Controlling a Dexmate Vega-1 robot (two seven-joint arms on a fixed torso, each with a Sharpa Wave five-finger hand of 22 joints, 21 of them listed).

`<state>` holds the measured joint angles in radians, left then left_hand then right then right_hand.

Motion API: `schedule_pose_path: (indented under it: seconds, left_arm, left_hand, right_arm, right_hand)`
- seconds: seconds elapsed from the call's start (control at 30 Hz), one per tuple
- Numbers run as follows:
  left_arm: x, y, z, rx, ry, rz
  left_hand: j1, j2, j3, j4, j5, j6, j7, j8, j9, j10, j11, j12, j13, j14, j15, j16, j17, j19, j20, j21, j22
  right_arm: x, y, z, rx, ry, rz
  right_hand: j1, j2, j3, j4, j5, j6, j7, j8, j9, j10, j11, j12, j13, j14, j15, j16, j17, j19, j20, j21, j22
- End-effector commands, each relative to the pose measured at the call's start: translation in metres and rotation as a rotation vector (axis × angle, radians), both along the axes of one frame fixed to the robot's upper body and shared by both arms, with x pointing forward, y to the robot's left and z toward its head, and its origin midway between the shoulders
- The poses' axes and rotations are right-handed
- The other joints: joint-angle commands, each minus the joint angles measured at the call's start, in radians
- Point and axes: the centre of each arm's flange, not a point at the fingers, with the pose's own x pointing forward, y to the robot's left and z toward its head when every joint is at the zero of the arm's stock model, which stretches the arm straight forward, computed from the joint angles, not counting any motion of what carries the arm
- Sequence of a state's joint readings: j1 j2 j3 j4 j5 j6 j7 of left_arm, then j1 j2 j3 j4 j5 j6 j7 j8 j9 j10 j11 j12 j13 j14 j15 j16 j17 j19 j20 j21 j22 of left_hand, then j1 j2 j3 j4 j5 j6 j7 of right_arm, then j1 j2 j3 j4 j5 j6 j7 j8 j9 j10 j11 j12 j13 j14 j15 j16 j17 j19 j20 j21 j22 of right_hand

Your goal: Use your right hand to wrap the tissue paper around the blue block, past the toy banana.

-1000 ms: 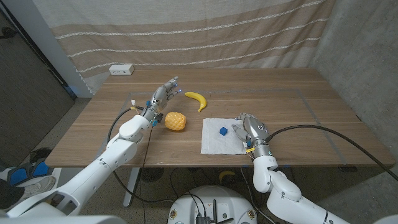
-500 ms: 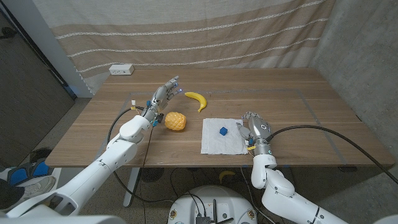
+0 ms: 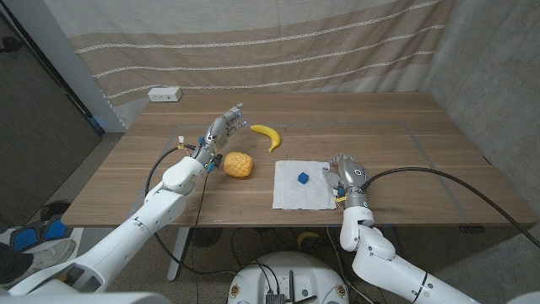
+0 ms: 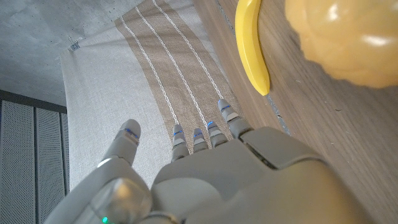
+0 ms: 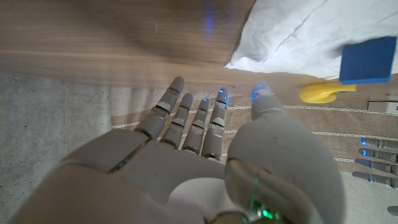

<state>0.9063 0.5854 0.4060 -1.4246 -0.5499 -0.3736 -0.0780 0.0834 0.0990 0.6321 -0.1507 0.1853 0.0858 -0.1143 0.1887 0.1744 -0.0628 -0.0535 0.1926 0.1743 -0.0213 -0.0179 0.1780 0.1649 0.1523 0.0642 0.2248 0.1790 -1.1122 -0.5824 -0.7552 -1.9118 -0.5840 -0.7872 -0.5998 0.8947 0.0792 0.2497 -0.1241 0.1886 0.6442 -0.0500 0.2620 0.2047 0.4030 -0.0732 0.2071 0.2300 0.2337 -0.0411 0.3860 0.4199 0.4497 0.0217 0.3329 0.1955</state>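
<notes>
A small blue block (image 3: 302, 178) (image 5: 367, 59) sits near the middle of a white tissue paper (image 3: 301, 185) (image 5: 292, 34) spread flat near the table's front edge. Beyond the tissue lies a yellow toy banana (image 3: 267, 134) (image 4: 252, 46) (image 5: 321, 92). My right hand (image 3: 347, 174) (image 5: 205, 155) stands just off the tissue's right edge, fingers apart, holding nothing. At the left of the table my left hand (image 3: 221, 131) (image 4: 211, 162) hovers raised with its fingers spread, empty, just left of the banana.
A yellow-orange toy pineapple (image 3: 238, 165) (image 4: 345, 37) lies left of the tissue, below my left hand. A white power strip (image 3: 164, 95) sits at the table's far left corner. A striped curtain hangs behind the table.
My right hand has drawn back to the right, from over the tissue's right edge to just off it. The left hand, block and tissue have not moved.
</notes>
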Motion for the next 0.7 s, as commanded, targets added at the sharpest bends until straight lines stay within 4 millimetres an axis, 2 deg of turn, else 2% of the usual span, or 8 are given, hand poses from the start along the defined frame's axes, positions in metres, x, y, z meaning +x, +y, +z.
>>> schedule_pose_path:
  seconds: [0.03,0.23,0.33,0.43,0.57,0.6,0.67,0.7]
  left_arm:
    - [-0.001,0.002,-0.001,-0.007,0.003,0.01]
    - [-0.001,0.003,-0.001,-0.007,0.003,0.014]
    - [-0.001,0.004,-0.001,-0.008,0.003,0.015]
    - [0.0,0.005,0.0,-0.011,0.003,0.016]
    - [0.0,0.007,0.0,-0.01,0.0,0.021]
    - [0.0,0.007,0.0,-0.012,0.002,0.022]
    - [0.0,0.008,0.0,-0.018,0.006,0.023]
    - [0.0,0.008,-0.001,-0.013,0.006,0.022]
  left_hand:
    - [0.012,0.014,0.003,-0.005,-0.003,0.007,-0.003,-0.003,0.003,0.008,-0.005,-0.002,0.003,0.003,-0.005,-0.002,0.003,0.011,0.002,-0.001,0.004]
    - [0.013,0.014,0.003,-0.005,-0.003,0.007,-0.003,-0.004,0.003,0.008,-0.004,-0.002,0.003,0.003,-0.004,-0.002,0.003,0.012,0.002,-0.002,0.004]
    - [0.013,0.014,0.003,-0.005,-0.003,0.007,-0.003,-0.003,0.003,0.008,-0.005,-0.002,0.003,0.003,-0.004,-0.002,0.003,0.012,0.002,-0.002,0.004]
    - [0.013,0.014,0.003,-0.005,-0.003,0.007,-0.003,-0.004,0.003,0.007,-0.004,-0.002,0.003,0.003,-0.004,-0.002,0.003,0.012,0.002,-0.003,0.004]
    - [0.013,0.014,0.003,-0.006,-0.003,0.008,-0.003,-0.003,0.003,0.007,-0.004,-0.002,0.003,0.003,-0.003,-0.002,0.003,0.012,0.002,-0.003,0.004]
    - [0.013,0.014,0.003,-0.006,-0.003,0.008,-0.003,-0.003,0.003,0.007,-0.004,-0.002,0.003,0.003,-0.004,-0.002,0.003,0.012,0.001,-0.003,0.004]
    - [0.014,0.014,0.003,-0.006,-0.003,0.008,-0.003,-0.003,0.003,0.007,-0.003,-0.002,0.003,0.003,-0.004,-0.002,0.003,0.012,0.001,-0.004,0.004]
    - [0.014,0.014,0.003,-0.006,-0.003,0.007,-0.004,-0.003,0.003,0.007,-0.004,-0.002,0.003,0.003,-0.004,-0.002,0.003,0.012,0.001,-0.004,0.004]
  right_arm:
    - [0.015,-0.005,-0.004,-0.007,0.064,-0.031]
    - [0.019,-0.004,-0.004,-0.026,0.08,-0.035]
    - [0.022,-0.002,-0.005,-0.041,0.082,-0.039]
    - [0.024,-0.001,-0.006,-0.056,0.079,-0.043]
    - [0.027,-0.001,-0.006,-0.064,0.094,-0.035]
    - [0.027,-0.001,-0.005,-0.068,0.095,-0.037]
    - [0.028,-0.001,-0.005,-0.07,0.096,-0.034]
    - [0.029,-0.001,-0.005,-0.071,0.093,-0.03]
  right_hand:
    - [-0.011,0.005,-0.004,-0.001,-0.004,-0.006,0.002,-0.006,0.001,-0.01,0.002,-0.003,0.003,-0.009,-0.066,-0.003,0.004,-0.003,0.002,-0.001,0.001]
    - [-0.006,0.008,-0.002,-0.008,-0.003,0.006,-0.002,-0.003,0.001,-0.012,-0.005,-0.002,0.003,-0.013,-0.071,-0.004,0.004,-0.004,-0.003,-0.001,0.001]
    - [0.021,0.016,0.01,-0.025,0.001,0.026,-0.011,0.004,0.001,-0.005,-0.01,0.002,0.003,-0.011,-0.08,-0.005,0.003,-0.004,-0.01,-0.001,0.001]
    - [0.066,0.025,0.027,-0.047,0.007,0.077,-0.02,0.02,0.001,0.006,-0.023,0.008,0.003,-0.005,-0.095,-0.003,0.002,-0.002,-0.023,0.0,0.001]
    - [0.083,0.027,0.032,-0.05,0.008,0.106,-0.025,0.03,0.001,0.01,-0.027,0.01,0.002,-0.004,-0.101,-0.002,0.003,0.001,-0.029,0.002,0.001]
    - [0.086,0.027,0.032,-0.049,0.008,0.121,-0.037,0.035,0.001,0.016,-0.03,0.012,0.002,-0.004,-0.101,-0.002,0.003,0.001,-0.031,0.002,0.001]
    - [0.091,0.027,0.033,-0.048,0.008,0.142,-0.039,0.042,0.001,0.024,-0.034,0.016,0.002,-0.002,-0.106,0.0,0.004,0.002,-0.032,0.003,0.001]
    - [0.098,0.03,0.034,-0.047,0.008,0.175,-0.052,0.053,0.001,0.028,-0.031,0.017,0.002,-0.002,-0.106,0.001,0.005,0.002,-0.035,0.004,0.001]
